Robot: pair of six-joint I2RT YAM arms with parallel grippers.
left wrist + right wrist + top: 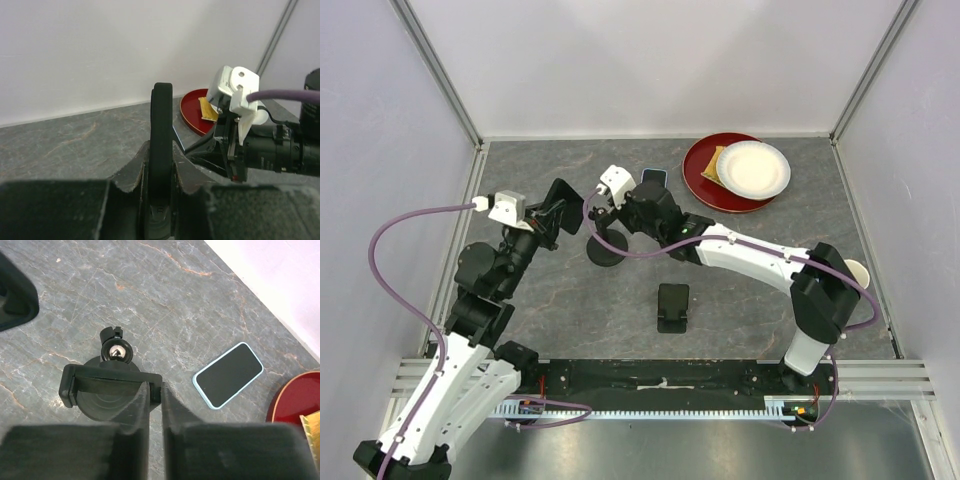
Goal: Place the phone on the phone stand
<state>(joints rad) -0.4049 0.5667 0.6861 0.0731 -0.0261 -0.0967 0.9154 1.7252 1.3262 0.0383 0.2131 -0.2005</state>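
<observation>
The phone [229, 375] lay flat on the worktop [165, 300], right of centre in the right wrist view, apart from the phone stand [107, 401] and untouched. The right fingers [132, 412] were narrow, opening near the stand's bracket [100, 382]. The left fingers [125, 177] clamped a black flat piece [161, 130]. Lifting and seating the phone apparently all remained to do.

Blue-cased phone [228, 375] lying flat; black stand [102, 383] near.
</observation>
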